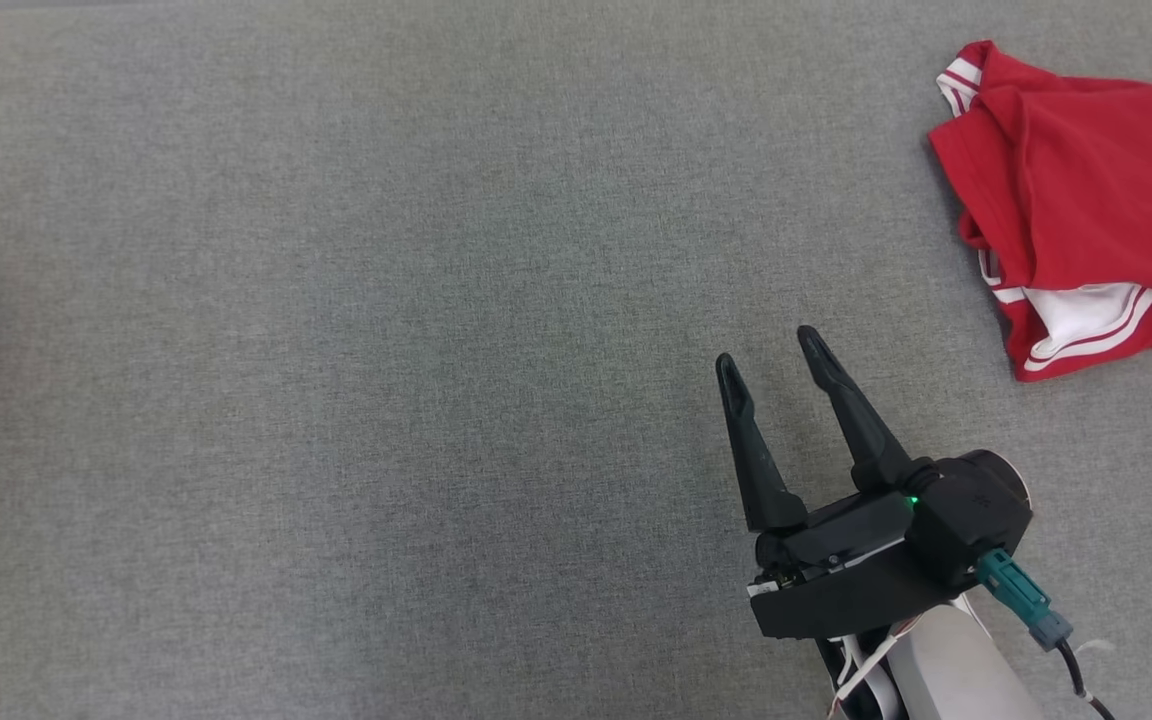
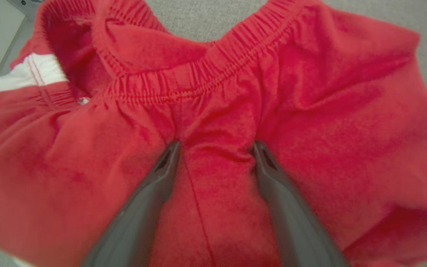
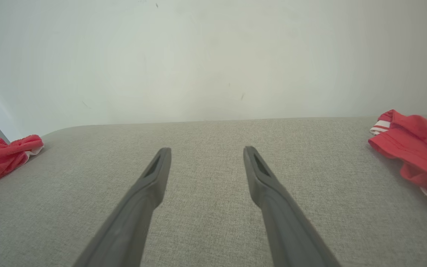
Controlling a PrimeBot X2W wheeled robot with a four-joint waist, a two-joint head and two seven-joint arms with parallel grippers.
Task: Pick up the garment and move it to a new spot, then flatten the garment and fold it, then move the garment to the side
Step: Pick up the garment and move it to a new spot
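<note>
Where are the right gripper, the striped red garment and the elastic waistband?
right gripper (image 1: 767,349): head view, midway between its fingertips.
striped red garment (image 1: 1086,190): head view, red top layer.
elastic waistband (image 2: 184,83): left wrist view, gathered middle.

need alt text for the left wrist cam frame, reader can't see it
The left gripper, jaws open, has its two dark fingertips against a crumpled red garment, just below its gathered elastic waistband. A white trim panel shows at the upper left, and a grey fabric surface lies beyond the waistband.
</note>
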